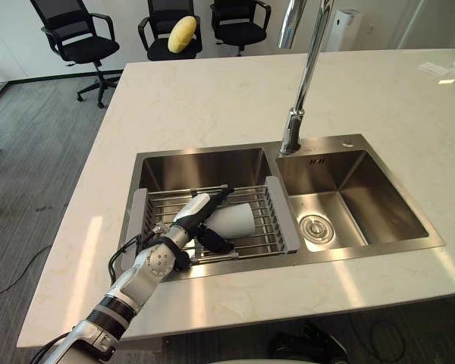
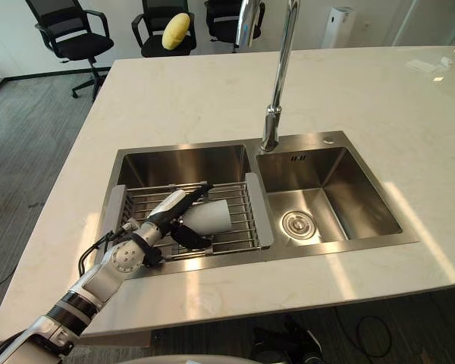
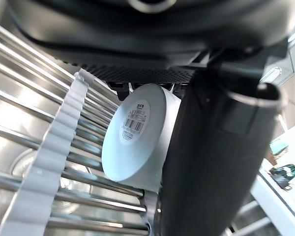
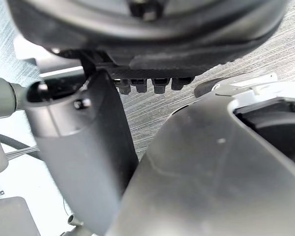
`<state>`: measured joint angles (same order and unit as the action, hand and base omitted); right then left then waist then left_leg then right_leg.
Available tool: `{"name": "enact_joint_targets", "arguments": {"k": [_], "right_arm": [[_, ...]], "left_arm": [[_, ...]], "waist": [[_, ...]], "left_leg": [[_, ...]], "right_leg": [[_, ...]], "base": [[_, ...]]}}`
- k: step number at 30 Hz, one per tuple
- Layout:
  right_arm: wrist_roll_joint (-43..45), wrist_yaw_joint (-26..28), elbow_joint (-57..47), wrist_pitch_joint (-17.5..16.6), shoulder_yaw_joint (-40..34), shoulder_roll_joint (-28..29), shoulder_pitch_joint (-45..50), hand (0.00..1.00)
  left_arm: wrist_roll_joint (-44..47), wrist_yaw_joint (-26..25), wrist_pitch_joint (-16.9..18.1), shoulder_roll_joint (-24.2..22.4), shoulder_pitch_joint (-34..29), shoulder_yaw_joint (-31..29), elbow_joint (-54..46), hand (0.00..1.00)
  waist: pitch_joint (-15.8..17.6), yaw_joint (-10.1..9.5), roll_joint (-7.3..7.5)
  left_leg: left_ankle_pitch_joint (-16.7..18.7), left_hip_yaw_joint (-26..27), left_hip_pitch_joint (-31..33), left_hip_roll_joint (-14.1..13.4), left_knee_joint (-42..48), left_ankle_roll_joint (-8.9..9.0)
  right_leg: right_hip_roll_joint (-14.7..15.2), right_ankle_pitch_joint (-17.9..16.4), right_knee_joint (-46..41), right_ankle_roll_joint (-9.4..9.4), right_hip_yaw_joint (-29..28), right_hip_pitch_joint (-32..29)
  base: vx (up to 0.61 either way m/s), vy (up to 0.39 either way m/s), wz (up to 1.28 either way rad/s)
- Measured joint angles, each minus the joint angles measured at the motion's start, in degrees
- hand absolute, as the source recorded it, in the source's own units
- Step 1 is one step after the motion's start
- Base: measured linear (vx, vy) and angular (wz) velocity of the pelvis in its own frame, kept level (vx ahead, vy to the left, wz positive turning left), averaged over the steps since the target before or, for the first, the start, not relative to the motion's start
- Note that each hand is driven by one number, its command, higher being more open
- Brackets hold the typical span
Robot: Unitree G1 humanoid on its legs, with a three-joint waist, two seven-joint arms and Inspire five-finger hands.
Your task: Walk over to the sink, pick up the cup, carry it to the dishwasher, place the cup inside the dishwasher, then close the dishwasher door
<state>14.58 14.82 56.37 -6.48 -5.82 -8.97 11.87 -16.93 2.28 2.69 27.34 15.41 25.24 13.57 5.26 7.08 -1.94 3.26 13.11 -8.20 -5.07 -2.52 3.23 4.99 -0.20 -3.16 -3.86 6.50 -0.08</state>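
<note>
A white cup lies on its side on the wire drying rack in the left basin of the steel sink. My left hand reaches in from the counter's near edge and straddles the cup's closed base. Its dark thumb runs along the near side and its dark fingers lie on the far side, only loosely bent. In the left wrist view the cup's base rests against the thumb. My right hand hangs relaxed and holds nothing.
A tall chrome faucet rises between the basins. The right basin has a drain. A pale stone counter surrounds the sink. Black office chairs stand beyond it, one with a yellow object on its seat.
</note>
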Motion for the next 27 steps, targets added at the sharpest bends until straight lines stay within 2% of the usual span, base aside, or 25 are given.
{"name": "enact_joint_targets", "arguments": {"k": [4,7,11,19,27], "right_arm": [[0.0,0.0,0.0,0.0,0.0,0.1,0.0,1.00],[0.0,0.0,0.0,0.0,0.1,0.1,0.0,1.00],[0.0,0.0,0.0,-0.1,0.2,0.2,-0.3,1.00],[1.1,0.0,0.3,-0.2,0.2,0.3,-0.2,1.00],[1.6,0.0,0.4,-0.6,0.0,0.5,0.1,1.00]], "left_arm": [[-1.2,-0.1,-2.1,-0.2,1.2,0.6,1.0,0.00],[-2.3,-2.5,-2.5,-0.8,2.4,1.3,2.4,0.00],[-2.4,-3.0,-3.6,-0.4,3.9,2.0,3.2,0.00],[0.3,-4.1,-3.4,0.8,4.5,2.9,3.2,0.00],[8.9,-4.9,-2.2,1.3,4.1,1.1,-1.0,0.00]], "waist": [[0.0,0.23,0.01],[0.0,0.39,0.06],[-0.1,1.64,0.09],[-0.4,1.66,0.45],[-0.5,1.02,0.49]], "left_leg": [[0.0,0.1,0.1,-0.1,0.3,0.03],[0.0,0.1,0.2,-0.1,0.3,0.06],[0.1,0.2,0.6,-0.2,0.2,0.12],[0.1,0.2,0.7,0.1,0.2,0.11],[-0.1,-0.2,1.2,0.1,0.9,-0.05]], "right_leg": [[0.0,0.0,0.0,0.02,-0.1,0.0],[-0.1,0.1,0.0,-0.01,-0.2,-0.1],[-0.1,0.2,0.1,-0.19,-0.2,-0.6],[0.0,0.2,0.1,-0.16,-0.5,-0.7],[0.1,1.0,0.2,-0.05,-0.3,-0.8]], "base": [[-0.05,-0.013,-0.01],[-0.01,-0.005,0.00],[0.01,0.000,-0.01],[0.01,0.000,-0.01],[-0.05,-0.010,0.01]]}}
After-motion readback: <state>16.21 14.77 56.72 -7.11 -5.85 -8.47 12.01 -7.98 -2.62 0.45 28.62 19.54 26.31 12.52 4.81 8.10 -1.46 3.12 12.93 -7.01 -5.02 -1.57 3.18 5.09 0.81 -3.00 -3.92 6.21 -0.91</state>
